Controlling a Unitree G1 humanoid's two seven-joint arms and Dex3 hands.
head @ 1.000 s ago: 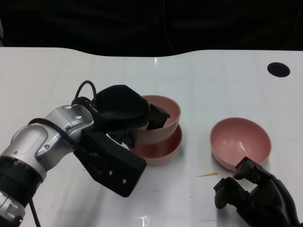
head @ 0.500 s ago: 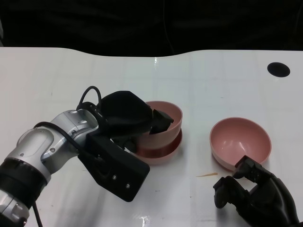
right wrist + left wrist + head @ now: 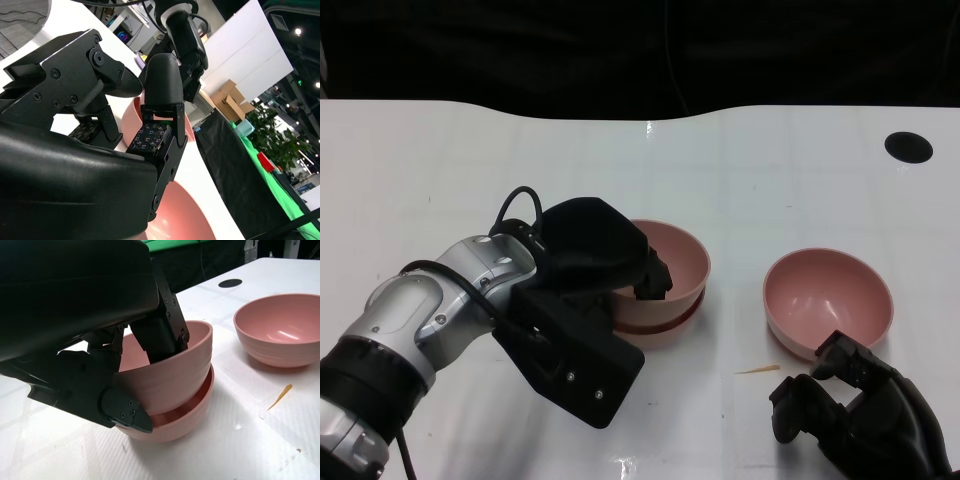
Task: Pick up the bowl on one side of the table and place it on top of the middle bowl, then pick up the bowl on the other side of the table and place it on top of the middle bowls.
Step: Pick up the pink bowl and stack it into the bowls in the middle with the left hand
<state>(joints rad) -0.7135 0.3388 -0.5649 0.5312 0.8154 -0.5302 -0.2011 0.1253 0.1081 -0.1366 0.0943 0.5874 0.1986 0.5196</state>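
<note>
At the table's middle the left hand [image 3: 605, 262] gripped the first bowl [image 3: 665, 268] by its rim, nested in the middle bowl [image 3: 186, 412] (a touch tilted, I judged), so letting go came next, then the empty, nearly closed right hand [image 3: 860, 415] taking the side bowl [image 3: 828, 300].

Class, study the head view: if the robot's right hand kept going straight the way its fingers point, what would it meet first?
Most likely the lone pink bowl just beyond the right hand. The fingers aim at its near rim, though their height above the table is unclear.
</note>
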